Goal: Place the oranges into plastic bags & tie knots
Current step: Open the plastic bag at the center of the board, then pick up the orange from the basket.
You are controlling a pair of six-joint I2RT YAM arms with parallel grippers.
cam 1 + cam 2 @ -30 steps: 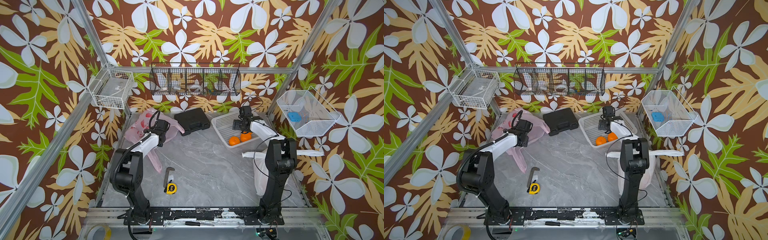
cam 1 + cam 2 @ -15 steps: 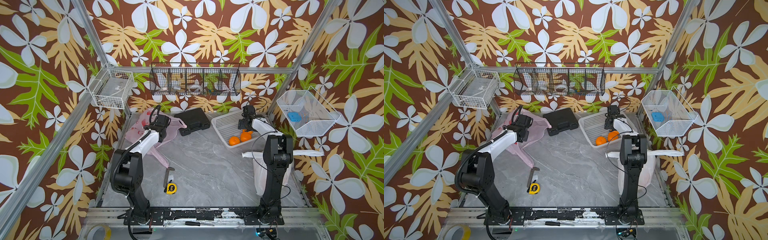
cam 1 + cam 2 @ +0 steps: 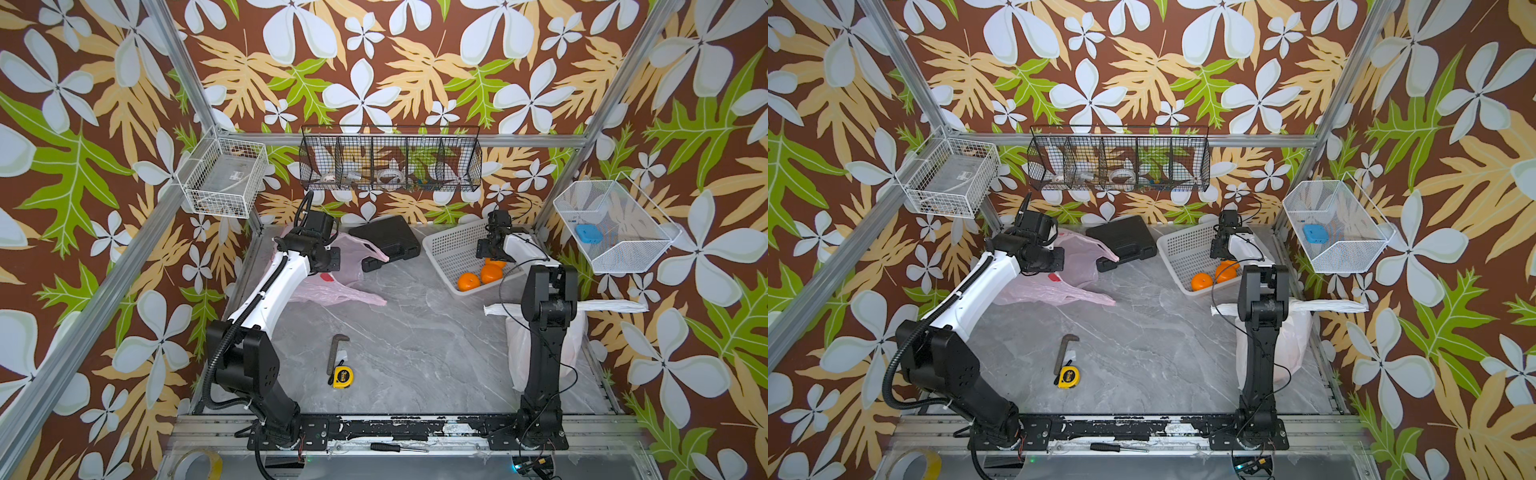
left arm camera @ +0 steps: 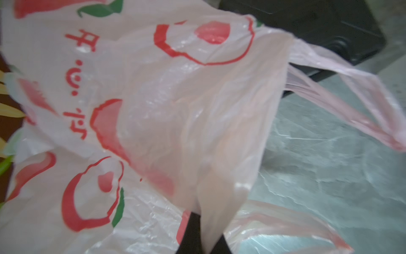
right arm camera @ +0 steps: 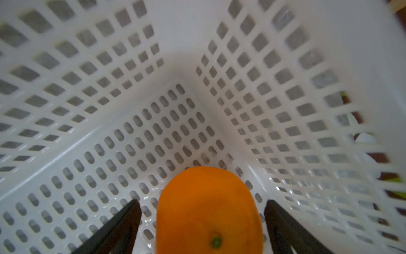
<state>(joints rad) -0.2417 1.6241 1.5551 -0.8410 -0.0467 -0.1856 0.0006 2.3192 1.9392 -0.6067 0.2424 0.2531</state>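
The pink plastic bag (image 3: 347, 272) with red fruit prints lies crumpled at the back left in both top views (image 3: 1077, 266). My left gripper (image 4: 205, 238) is shut on a fold of this bag's film (image 4: 175, 110), which fills the left wrist view. In a top view the left gripper (image 3: 330, 259) sits over the bag. My right gripper (image 5: 202, 201) is down inside the white basket, open, its fingers either side of an orange (image 5: 208, 211) with gaps on both sides. Two more oranges (image 3: 468, 281) (image 3: 491, 273) lie near it. The white plastic bag (image 3: 575, 349) stands behind the right arm's base, a strip (image 3: 615, 306) sticking out sideways.
The white perforated basket (image 3: 446, 249) sits at the back right, beside a black case (image 3: 386, 241). A hex key (image 3: 336, 351) and a yellow tape measure (image 3: 341, 376) lie at the front middle. Wire baskets (image 3: 390, 160) hang on the walls.
My left gripper has shut on the pink bag and pulled a fold of it up. My right gripper has shifted slightly inside the basket over an orange, staying open.
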